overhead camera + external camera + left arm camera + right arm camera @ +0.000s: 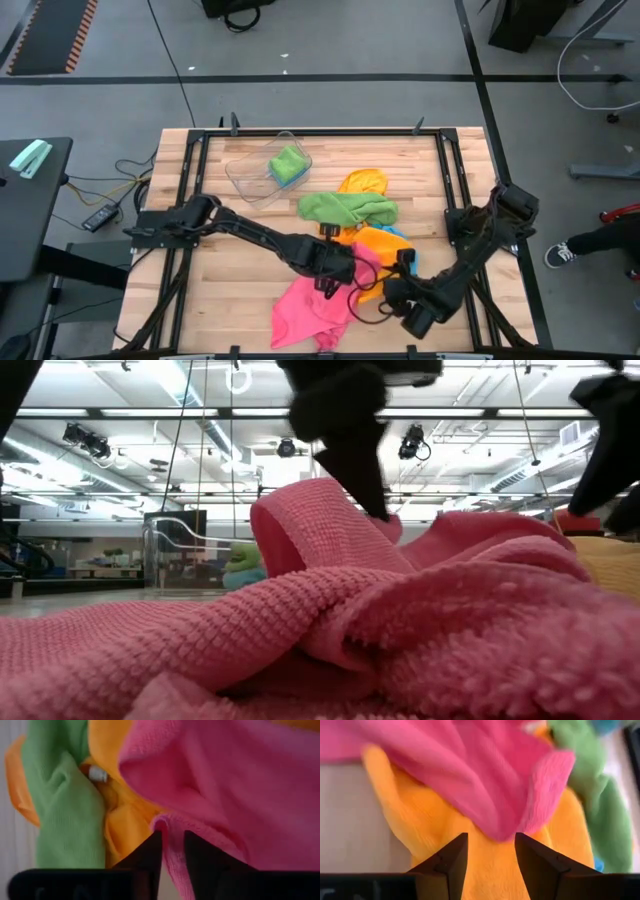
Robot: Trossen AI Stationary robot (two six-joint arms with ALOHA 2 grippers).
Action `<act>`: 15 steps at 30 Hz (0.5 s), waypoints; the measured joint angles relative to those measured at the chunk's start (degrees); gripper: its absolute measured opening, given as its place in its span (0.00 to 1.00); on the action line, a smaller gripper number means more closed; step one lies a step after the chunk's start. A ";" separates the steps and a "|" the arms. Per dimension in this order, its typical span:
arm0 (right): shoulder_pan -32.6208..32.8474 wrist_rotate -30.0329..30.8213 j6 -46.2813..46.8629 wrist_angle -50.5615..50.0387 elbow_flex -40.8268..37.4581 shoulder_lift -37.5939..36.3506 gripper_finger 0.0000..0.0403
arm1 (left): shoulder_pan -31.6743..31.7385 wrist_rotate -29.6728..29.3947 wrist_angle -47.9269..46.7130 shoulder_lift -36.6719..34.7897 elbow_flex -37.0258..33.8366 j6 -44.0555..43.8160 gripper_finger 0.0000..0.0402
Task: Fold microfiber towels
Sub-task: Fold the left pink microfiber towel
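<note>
A crumpled pink towel [310, 305] lies at the table's near middle, and its far corner rests on an orange towel [385, 245]. Farther off lie a green towel [345, 208] and a second orange one [362, 182]. My left gripper [173, 840] slants down at the pink towel's far edge, its fingers slightly apart with the pink hem [172, 827] in the gap. My right gripper [491, 842] stands open over the orange towel [485, 865], just short of the pink towel's corner [540, 790]. My left gripper comes from above, slanting toward the table's right, with the pink towel's hemmed edge [175, 860] in the narrow gap between its fingers. Whether the fingers press on the hem I cannot tell. The towel stands up in a raised fold [300, 510] below one finger [365, 475].
A clear plastic tub [250, 175] with a green cloth [288, 163] inside stands at the far left of the table. A bit of blue cloth [402, 232] shows beside the orange towel. Bare wood [230, 270] lies at the near left.
</note>
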 joint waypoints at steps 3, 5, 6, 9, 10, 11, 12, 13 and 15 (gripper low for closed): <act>1.16 2.31 -0.02 0.66 0.00 0.00 0.43 | -0.50 1.02 -2.37 -0.31 1.43 0.84 0.30; 1.19 2.36 -0.27 1.30 0.00 0.00 0.43 | -0.79 1.07 -4.96 -0.35 2.71 3.74 0.33; 1.18 2.36 -0.36 1.85 0.00 0.00 0.43 | -0.94 1.04 -4.84 -0.35 3.38 5.67 0.34; 1.02 2.52 -0.42 3.61 0.00 0.00 0.43 | -1.80 -0.41 -7.27 -0.46 5.14 14.11 0.38; 0.89 2.76 -0.59 4.48 0.00 0.00 0.43 | -2.19 -2.13 -8.48 -0.46 5.42 16.93 0.39; 0.74 3.10 -1.03 5.23 0.00 0.00 0.43 | -2.52 -3.94 -9.47 -0.48 5.47 19.94 0.40; 0.59 3.63 -1.59 5.97 0.00 0.00 0.43 | -2.79 -5.40 -10.75 -0.48 5.46 22.79 0.41; 0.48 4.19 -2.09 6.80 0.00 0.00 0.43 | -2.96 -5.80 -12.37 -0.48 5.46 25.54 0.42; 0.14 4.85 -3.34 8.21 0.00 0.00 0.43 | -3.04 -5.82 -15.52 -0.48 5.32 29.54 0.43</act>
